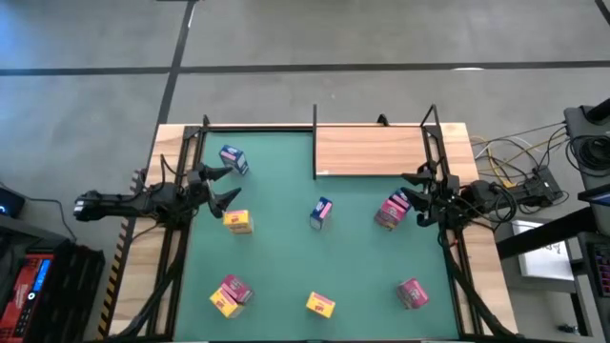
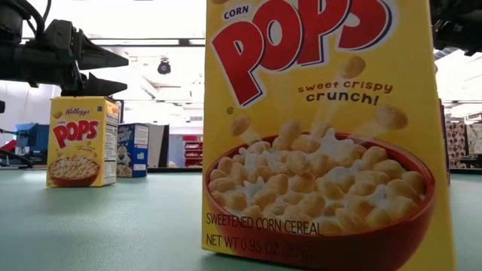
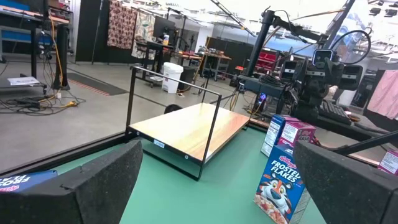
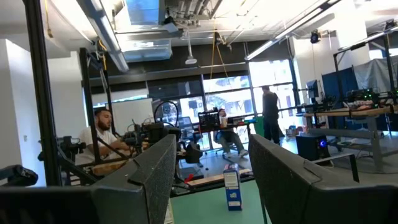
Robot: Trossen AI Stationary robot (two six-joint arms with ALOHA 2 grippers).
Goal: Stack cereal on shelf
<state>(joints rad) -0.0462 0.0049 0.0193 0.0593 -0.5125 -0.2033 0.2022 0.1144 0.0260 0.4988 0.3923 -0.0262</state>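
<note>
- Your shelf (image 1: 370, 151) lies at the far edge of the green mat (image 1: 286, 257), right of centre. Its light-wood board is bare, with thin black posts at its edges.
- Nine cereal boxes are scattered over the mat, none of them on the shelf.
- A pink box (image 1: 393, 211) and a blue box lie just below the shelf's right end, right beside your right gripper (image 1: 416, 195). You cannot tell from above whether they touch it.
- A blue-and-pink box (image 1: 321, 212) stands near the middle of the mat.
- On the left side, a blue box (image 1: 233, 159) sits toward the far edge, and a yellow box (image 1: 238, 221) sits nearer to you.
- Along the near edge you have a pink box and a yellow box (image 1: 230, 293) side by side, a yellow Corn Pops box (image 1: 320, 304) that fills the low view, and another pink box (image 1: 412, 292).
- Your left gripper (image 1: 232, 183) hovers over the left part of the mat, between the blue box and the yellow box. Its fingers (image 3: 99, 186) are spread wide and hold nothing. It faces the shelf across the mat.
- Your right gripper is at the right edge of the mat, below the shelf's corner. Its fingers (image 4: 149, 180) stand a little apart, and its own camera shows nothing between them.
- People sit and stand in the room beyond the table.
</note>
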